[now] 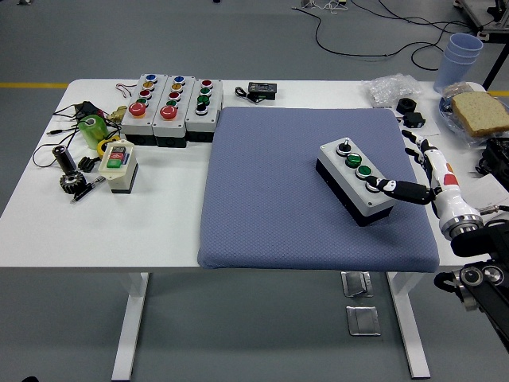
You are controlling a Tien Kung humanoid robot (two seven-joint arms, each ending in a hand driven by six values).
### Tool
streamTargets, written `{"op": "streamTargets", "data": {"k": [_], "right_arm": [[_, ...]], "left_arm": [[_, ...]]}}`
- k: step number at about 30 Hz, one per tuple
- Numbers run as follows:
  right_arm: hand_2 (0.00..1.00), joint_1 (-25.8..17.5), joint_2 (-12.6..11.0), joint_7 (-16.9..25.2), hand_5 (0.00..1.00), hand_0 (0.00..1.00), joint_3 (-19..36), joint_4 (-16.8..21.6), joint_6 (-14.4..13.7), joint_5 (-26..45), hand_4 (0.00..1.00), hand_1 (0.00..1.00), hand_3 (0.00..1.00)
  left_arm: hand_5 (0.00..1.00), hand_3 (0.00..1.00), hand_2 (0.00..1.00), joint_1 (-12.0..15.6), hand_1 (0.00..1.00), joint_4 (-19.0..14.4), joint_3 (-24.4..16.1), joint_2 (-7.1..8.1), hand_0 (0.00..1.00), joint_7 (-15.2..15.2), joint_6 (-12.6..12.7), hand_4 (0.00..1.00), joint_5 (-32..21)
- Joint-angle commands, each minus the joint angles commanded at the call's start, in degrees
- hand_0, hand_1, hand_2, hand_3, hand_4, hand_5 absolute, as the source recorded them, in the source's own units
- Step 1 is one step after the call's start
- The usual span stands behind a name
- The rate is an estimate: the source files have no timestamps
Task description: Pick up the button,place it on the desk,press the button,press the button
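A grey button box [350, 177] with a black base lies at an angle on the right part of the blue mat [270, 199]. It has a small toggle at its far end and two green buttons [359, 165] along the top. My right hand [412, 177] comes in from the right edge. One black finger [395, 189] stretches left and rests on the near end of the box's top, covering the button there. The other fingers are spread out behind and hold nothing. My left arm is out of view.
Three larger button boxes [172, 107] stand in a row at the back left, with a small cream box [119, 165], a green object [93, 127] and gears [71, 179] beside them. Blue cups [461, 54], bread on a plate [480, 111] and a plastic bag [390, 87] sit at the back right.
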Motion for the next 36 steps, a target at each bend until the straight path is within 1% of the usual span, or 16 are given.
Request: {"op": "streamTargets", "data": {"k": [2, 5, 9, 11, 17, 20, 22, 24, 26, 29, 30, 31, 32, 33, 36], "right_arm": [[0.998, 0.14, 0.15, -0.21, 0.121, 0.998, -0.10, -0.13, 0.06, -2.34, 0.998, 0.930, 0.975], [0.998, 1.78, 1.59, -1.94, 0.119, 0.998, -2.10, -2.48, 0.30, -9.05, 0.998, 0.933, 0.987], [0.998, 3.23, 3.13, -3.42, 0.126, 0.998, -3.25, -5.73, 0.53, -18.73, 0.998, 0.935, 0.998], [0.998, 3.80, 3.76, -3.97, 0.126, 0.998, -3.55, -6.80, 0.74, -21.67, 0.998, 0.935, 0.998], [0.998, 5.14, 5.19, -4.63, 0.130, 0.998, -3.68, -8.83, 1.03, -21.28, 0.998, 0.940, 0.998], [0.998, 6.01, 5.94, -5.28, 0.130, 0.998, -3.71, -10.28, 1.36, -19.67, 0.998, 0.940, 0.998], [0.998, 6.27, 6.12, -5.55, 0.149, 0.998, -3.73, -10.69, 1.45, -19.51, 0.998, 0.943, 0.998], [0.998, 7.35, 6.63, -7.96, 0.149, 0.998, -3.84, -12.07, 2.39, -19.68, 0.998, 0.943, 0.998], [0.998, 8.34, 6.93, -11.46, 0.149, 0.998, -3.93, -13.00, 3.73, -20.43, 0.998, 0.943, 0.998], [0.998, 9.36, 7.01, -15.54, 0.156, 0.998, -4.22, -13.65, 5.22, -21.83, 0.998, 0.936, 0.998], [0.998, 9.77, 6.99, -17.32, 0.156, 0.998, -4.34, -13.83, 6.31, -22.34, 0.998, 0.936, 0.998], [0.998, 9.97, 6.97, -18.03, 0.156, 0.998, -4.37, -13.90, 6.75, -22.56, 0.998, 0.936, 0.998], [0.998, 10.34, 6.92, -19.17, 0.156, 0.998, -4.38, -14.00, 7.86, -22.88, 0.998, 0.936, 0.998], [0.990, 10.59, 6.81, -19.92, 0.168, 0.923, -4.48, -13.92, 8.51, -22.85, 0.998, 0.889, 0.998], [0.990, 11.18, 6.49, -21.35, 0.168, 0.923, -4.84, -13.60, 9.63, -23.27, 0.998, 0.889, 0.998]], "left_arm": [[0.846, 0.547, 0.638, 0.01, 0.644, 0.00, 0.00, -0.01, 0.652, -0.01, -0.01, 0.301, 0.02], [0.846, 0.546, 0.638, 0.29, 0.644, 0.00, -0.03, -0.04, 0.652, -0.05, -0.18, 0.301, 0.17], [0.846, 0.546, 0.638, 0.64, 0.643, 0.00, 0.43, -0.08, 0.652, -0.05, -0.39, 0.301, -0.05], [0.846, 0.546, 0.638, 0.76, 0.643, 0.00, 0.44, -0.06, 0.652, -0.03, -0.44, 0.301, 0.03], [0.847, 0.547, 0.638, 1.11, 0.644, 0.00, 0.67, -0.03, 0.652, -0.03, -0.47, 0.301, 0.06], [0.847, 0.547, 0.638, 1.24, 0.644, 0.00, 0.73, -0.04, 0.652, -0.04, -0.48, 0.301, 0.10], [0.847, 0.546, 0.638, 1.25, 0.644, 0.00, 0.72, -0.04, 0.652, -0.04, -0.49, 0.302, 0.11], [0.847, 0.546, 0.638, 1.16, 0.644, 0.00, 0.74, -0.06, 0.652, -0.10, -0.52, 0.302, 0.03], [0.847, 0.546, 0.638, 0.92, 0.644, 0.00, 0.76, -0.06, 0.652, -0.18, -0.56, 0.302, -0.16], [0.846, 0.547, 0.638, 0.65, 0.644, 0.00, 0.56, -0.02, 0.652, -0.18, -0.57, 0.301, -0.44], [0.846, 0.547, 0.638, 0.59, 0.644, 0.00, 0.35, -0.03, 0.652, -0.16, -0.58, 0.301, -0.40], [0.846, 0.547, 0.638, 0.55, 0.644, 0.00, 0.30, -0.03, 0.652, -0.15, -0.58, 0.301, -0.43], [0.846, 0.547, 0.638, 0.50, 0.644, 0.00, 0.29, -0.02, 0.652, -0.14, -0.59, 0.301, -0.53], [0.846, 0.547, 0.638, 0.47, 0.644, 0.00, 0.24, 0.00, 0.652, -0.13, -0.60, 0.301, -0.57], [0.846, 0.547, 0.638, 0.48, 0.644, 0.00, 0.15, 0.04, 0.652, -0.11, -0.55, 0.301, -0.70]]}}
